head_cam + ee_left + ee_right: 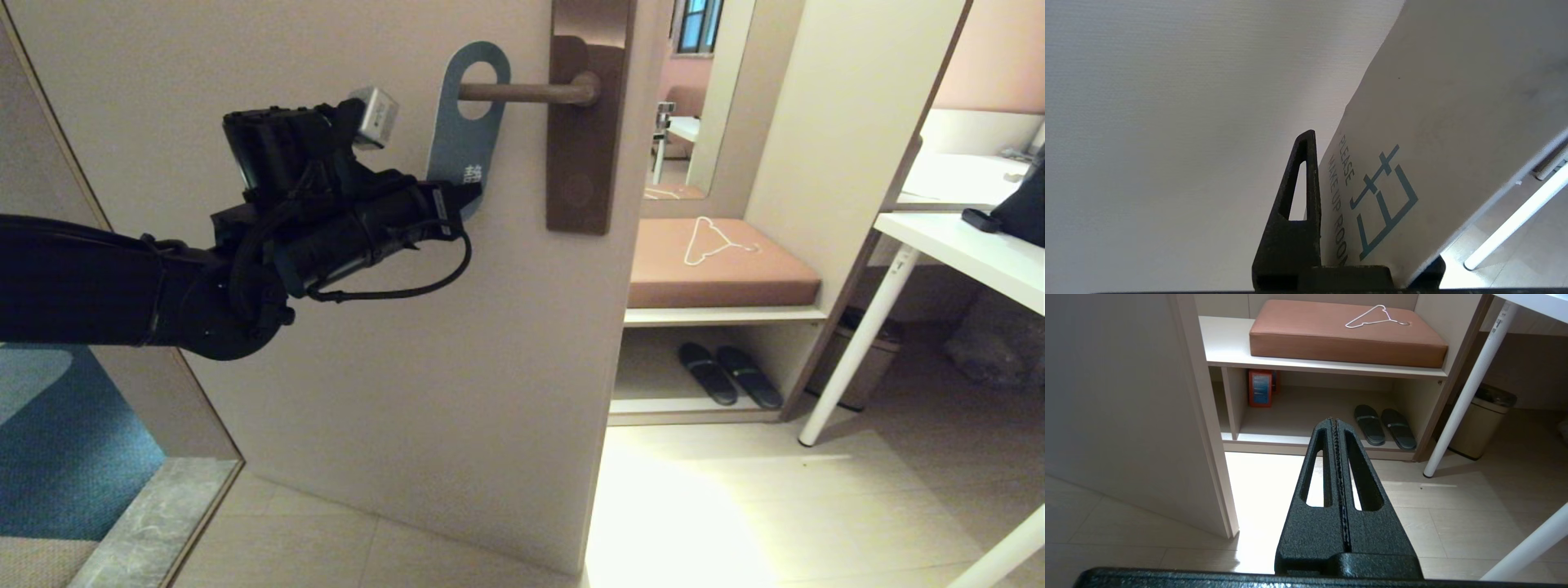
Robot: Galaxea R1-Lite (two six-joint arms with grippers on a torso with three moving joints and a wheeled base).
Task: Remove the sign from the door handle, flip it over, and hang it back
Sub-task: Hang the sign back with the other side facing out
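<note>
1. Sign [469, 122] handling first — a thin, flat card hanger, judged light and fairly stiff, smooth enough to slip if pinched weakly. Its lower end is the sensible place to hold, leaving the big hole free to slide along the lever.
2. It hangs on the door handle [526, 91], the lever passing through the hole, slate-blue face outward and slanted a little off vertical.
3. Left gripper [457, 204] is clamped on the sign's bottom edge; the left wrist view shows one black finger [1294, 212] flat against the white face, printed "PLEASE MAKE UP ROOM" with a teal character.
4. Right gripper [1337, 465] hangs parked away from the door, fingers pressed together on nothing, pointing at the pale floor.
5. Materials — the handle is a slim, straight bronze-brown metal bar on a tall rectangular backplate [581, 147]; the door [367, 367] is matte beige and smooth. The sign has rounded corners and an oblong outline.
6. Hanging is probably the step in hand: the hole needs sliding along the lever toward the backplate.
</note>
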